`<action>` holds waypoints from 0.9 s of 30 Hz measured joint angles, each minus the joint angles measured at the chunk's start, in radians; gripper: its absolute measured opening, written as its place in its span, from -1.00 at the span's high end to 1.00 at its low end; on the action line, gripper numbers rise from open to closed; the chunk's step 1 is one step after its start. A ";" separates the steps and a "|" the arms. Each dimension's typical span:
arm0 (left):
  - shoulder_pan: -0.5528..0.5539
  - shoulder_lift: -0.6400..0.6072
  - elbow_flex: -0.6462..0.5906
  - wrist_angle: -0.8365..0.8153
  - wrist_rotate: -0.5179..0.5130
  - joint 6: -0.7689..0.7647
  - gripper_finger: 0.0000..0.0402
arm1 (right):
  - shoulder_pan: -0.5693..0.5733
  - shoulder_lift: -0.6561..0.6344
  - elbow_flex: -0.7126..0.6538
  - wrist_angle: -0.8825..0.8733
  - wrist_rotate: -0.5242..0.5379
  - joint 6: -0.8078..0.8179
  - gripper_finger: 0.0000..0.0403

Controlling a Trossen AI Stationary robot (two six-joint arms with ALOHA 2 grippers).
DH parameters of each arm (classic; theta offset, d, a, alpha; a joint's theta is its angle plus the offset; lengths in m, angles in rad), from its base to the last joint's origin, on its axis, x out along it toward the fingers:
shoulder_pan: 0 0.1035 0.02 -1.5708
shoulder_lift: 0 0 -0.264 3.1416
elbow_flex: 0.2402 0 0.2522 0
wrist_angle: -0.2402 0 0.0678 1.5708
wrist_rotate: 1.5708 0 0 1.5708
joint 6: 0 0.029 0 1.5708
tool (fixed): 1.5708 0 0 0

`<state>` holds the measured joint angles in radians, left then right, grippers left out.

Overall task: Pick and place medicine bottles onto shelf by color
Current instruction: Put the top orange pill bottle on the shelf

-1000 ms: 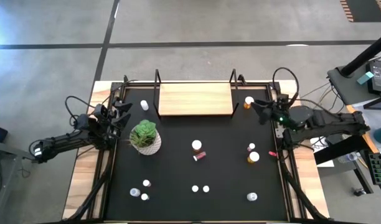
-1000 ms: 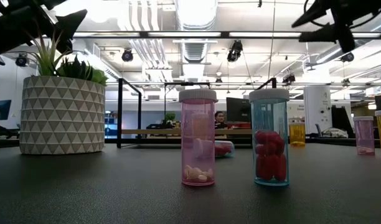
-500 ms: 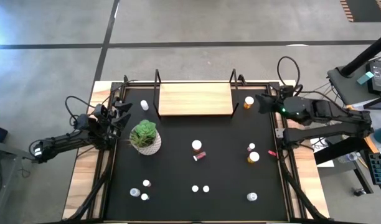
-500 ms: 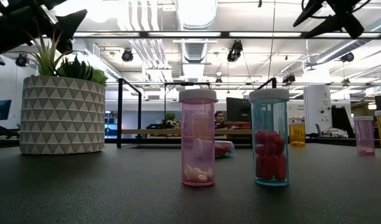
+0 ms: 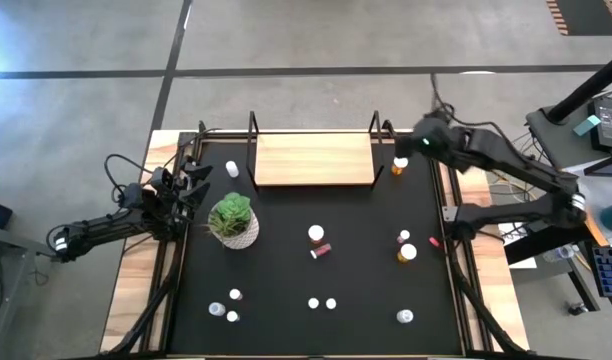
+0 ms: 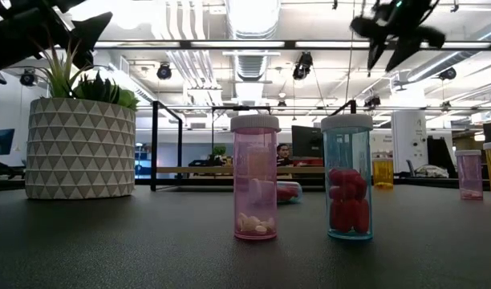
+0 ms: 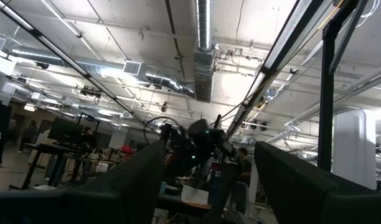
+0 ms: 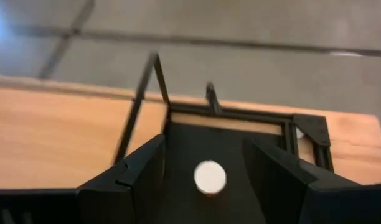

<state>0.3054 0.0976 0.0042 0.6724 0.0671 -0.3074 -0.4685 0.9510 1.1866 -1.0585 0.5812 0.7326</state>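
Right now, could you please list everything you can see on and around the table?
small white-capped medicine bottles: about a dozen, blue, pink-red and orange-amber, scattered over the black tabletop
orange-amber bottle: one of these, standing by the shelf's right end
light-wood shelf with black metal end frames: one, far edge of the table, board bare
green plant in a white patterned pot: one, left of centre
people: several, far back in the room
left pincer: open, beside the plant
right pincer: open, above the orange-amber bottle
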 joint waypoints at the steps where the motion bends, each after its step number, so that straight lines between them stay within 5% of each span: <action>1: 0.000 0.000 0.000 0.000 0.000 0.000 -0.16 | -0.040 0.019 0.010 -0.004 -0.050 -0.030 -0.02; 9: 0.000 0.000 0.000 0.000 0.000 0.000 -0.16 | -0.296 0.168 0.021 -0.063 -0.341 -0.174 -0.02; 27: 0.000 0.000 0.000 0.000 0.000 0.000 -0.16 | -0.398 0.382 0.019 -0.141 -0.477 -0.342 -0.02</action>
<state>0.3054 0.0978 0.0041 0.6720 0.0673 -0.3077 -0.8669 1.3334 1.2060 -1.1999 0.1047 0.3902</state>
